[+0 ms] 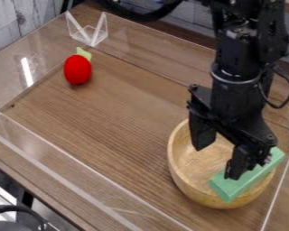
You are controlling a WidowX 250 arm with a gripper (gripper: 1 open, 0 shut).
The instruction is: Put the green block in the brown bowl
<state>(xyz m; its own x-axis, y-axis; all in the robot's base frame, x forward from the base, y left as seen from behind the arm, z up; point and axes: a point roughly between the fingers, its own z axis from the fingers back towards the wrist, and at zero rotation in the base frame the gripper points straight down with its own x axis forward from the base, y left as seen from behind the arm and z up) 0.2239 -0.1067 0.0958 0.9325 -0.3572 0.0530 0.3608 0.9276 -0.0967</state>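
The claw [224,155] hung wide and empty over the bowl [191,176]. The block [246,182] lay inside against the right rim, released. It looked light, stiff and matte; its long flat sides would suit pinching.

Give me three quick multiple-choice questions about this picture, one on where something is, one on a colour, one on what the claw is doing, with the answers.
1. Where does the green block lie?
A. on the table by the red ball
B. in the brown bowl, leaning on its right rim
C. on the floor

2. What colour is the round thing at the far left of the table?
A. red
B. blue
C. yellow

3. How is the gripper standing?
A. shut on the block
B. shut on the bowl's rim
C. open, holding nothing

Answers: 1 B, the block rests inside the bowl against the rim; 2 A, it is plainly red; 3 C, the fingers are spread above the bowl and the block lies free.
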